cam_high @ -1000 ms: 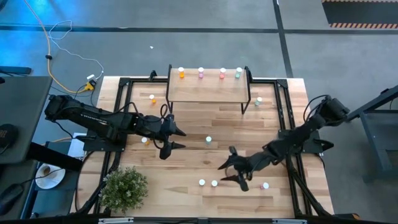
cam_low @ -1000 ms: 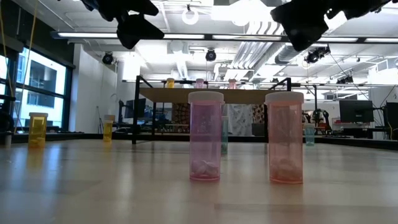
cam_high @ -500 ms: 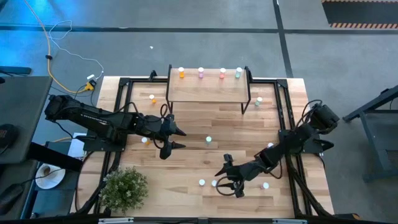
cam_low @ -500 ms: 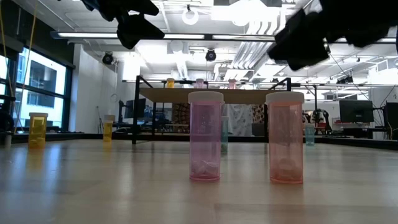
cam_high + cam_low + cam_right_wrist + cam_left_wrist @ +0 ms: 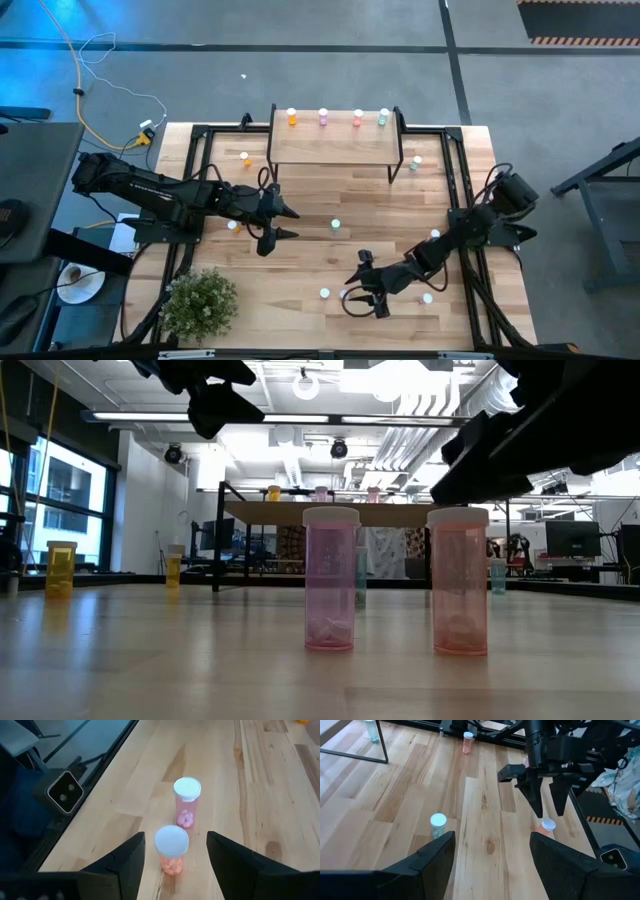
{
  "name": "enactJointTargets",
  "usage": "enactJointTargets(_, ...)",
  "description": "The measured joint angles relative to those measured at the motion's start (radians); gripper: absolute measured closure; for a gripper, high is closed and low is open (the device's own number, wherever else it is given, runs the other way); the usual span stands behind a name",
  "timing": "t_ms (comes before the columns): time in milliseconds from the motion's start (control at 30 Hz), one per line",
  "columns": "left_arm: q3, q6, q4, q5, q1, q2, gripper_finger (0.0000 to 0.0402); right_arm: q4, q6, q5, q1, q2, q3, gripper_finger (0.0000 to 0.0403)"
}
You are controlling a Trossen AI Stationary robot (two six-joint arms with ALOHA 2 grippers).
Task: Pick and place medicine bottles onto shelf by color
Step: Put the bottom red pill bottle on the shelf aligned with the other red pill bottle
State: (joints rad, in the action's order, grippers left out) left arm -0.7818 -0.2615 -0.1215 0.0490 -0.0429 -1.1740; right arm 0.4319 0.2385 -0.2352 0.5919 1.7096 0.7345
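Observation:
Two small white-capped bottles stand on their bases near the table's front edge: a pink one (image 5: 325, 293) (image 5: 187, 802) and a red one (image 5: 345, 294) (image 5: 171, 854). My right gripper (image 5: 356, 292) (image 5: 176, 839) is open and low, its fingers still above and short of the red bottle. My left gripper (image 5: 292, 224) (image 5: 492, 836) is open and empty above the table's middle left. The light-wood shelf (image 5: 335, 148) stands at the far edge with an orange (image 5: 291, 117), a pink (image 5: 323, 117), a red (image 5: 357, 117) and a green bottle (image 5: 383, 117) along its back.
Loose bottles stand about the table: pale green (image 5: 335, 225) at the middle, orange (image 5: 245, 158) left of the shelf, green (image 5: 416, 161) right of it, others (image 5: 434, 234) (image 5: 427, 298) near the right arm. A potted plant (image 5: 200, 303) stands at the front left corner.
My right gripper has gone down and toward the table's near edge and left, to the red bottle, and its open fingers are still above and short of it. No bottle has moved.

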Motion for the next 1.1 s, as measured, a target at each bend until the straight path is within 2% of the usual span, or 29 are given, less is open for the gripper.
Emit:
enactJointTargets(800, 0.0, 0.0, 0.0, 0.0, 0.0, 0.0, 0.0156, 0.195, 0.028, 0.004, 0.0, 0.159, -0.001, 0.0199)
enactJointTargets(933, 0.0, 0.002, 0.0, 0.0, 0.0, 0.0, 0.0156, 0.205, 0.034, 0.003, 0.0, 0.159, -0.001, 0.0213)
enactJointTargets(1100, 0.0, 0.002, -0.001, 0.0, 0.0, 0.0, 0.0156, 0.199, 0.053, 0.003, 0.0, 0.159, -0.001, 0.025)
